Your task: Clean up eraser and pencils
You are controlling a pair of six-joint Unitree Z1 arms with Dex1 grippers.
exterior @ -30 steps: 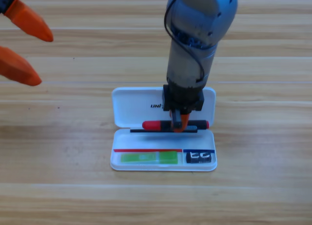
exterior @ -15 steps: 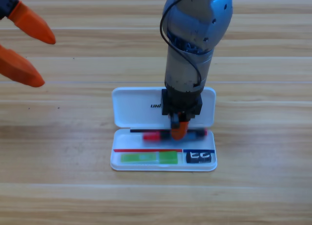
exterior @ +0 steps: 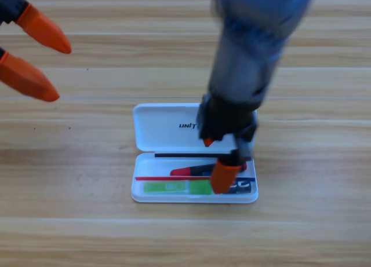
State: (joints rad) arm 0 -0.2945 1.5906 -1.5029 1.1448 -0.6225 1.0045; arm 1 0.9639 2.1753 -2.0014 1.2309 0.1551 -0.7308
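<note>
The white case (exterior: 156,121) lies open at the table's middle, lid away from me and tray (exterior: 137,195) toward me. Along the tray's front the light green item (exterior: 174,187) lies flat. At its right end sits the black eraser (exterior: 242,187), partly hidden by an orange jaw. The red-and-black pencil (exterior: 186,171) rests slanted in the tray, its red end to the left. My right gripper (exterior: 215,159) hangs over the tray's right half, open, jaws apart and off the pencil. My left gripper (exterior: 61,72) waits open at the upper left.
The right arm's grey body covers the lid's right part and the table behind it. Bare wooden table surrounds the case on all sides.
The right gripper carried the red-and-black pencil from the hinge line down into the tray, then opened and let it go. The arm swung slightly right. The left gripper barely moved.
</note>
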